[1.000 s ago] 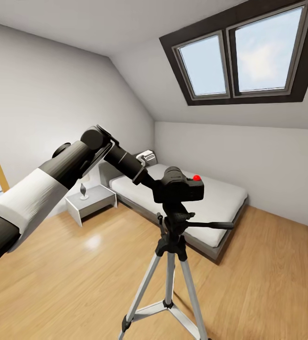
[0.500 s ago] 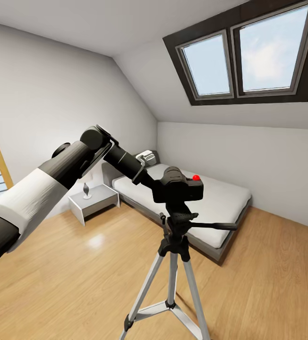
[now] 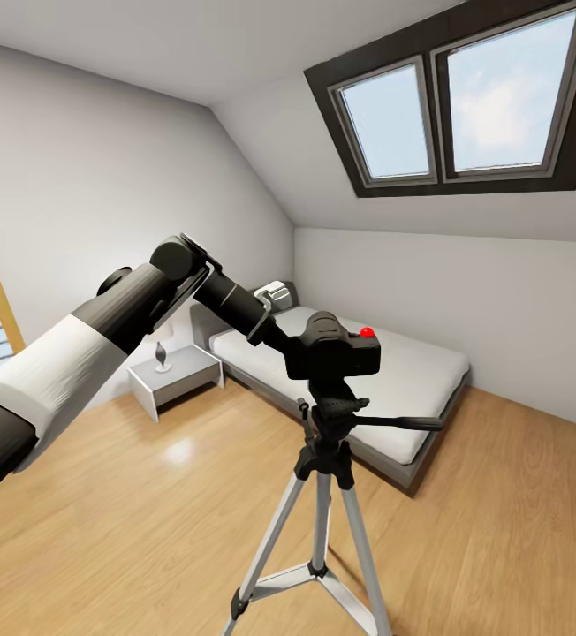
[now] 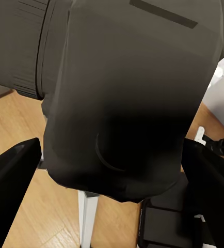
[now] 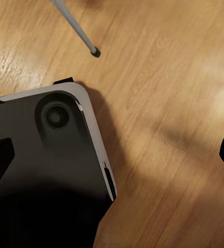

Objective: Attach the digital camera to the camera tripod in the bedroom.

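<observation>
camera black body, centre, between the two dark fingers of left claw | tripod head at 5 o'clock | wood floor behind

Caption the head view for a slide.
Left gripper holds digital camera atop camera tripod near bed.

One digital camera, one red button on top. One camera tripod, three silver legs. One robot arm. One bed, one nightstand carrying one small ornament. One skylight, two panes. One pillow.
</observation>
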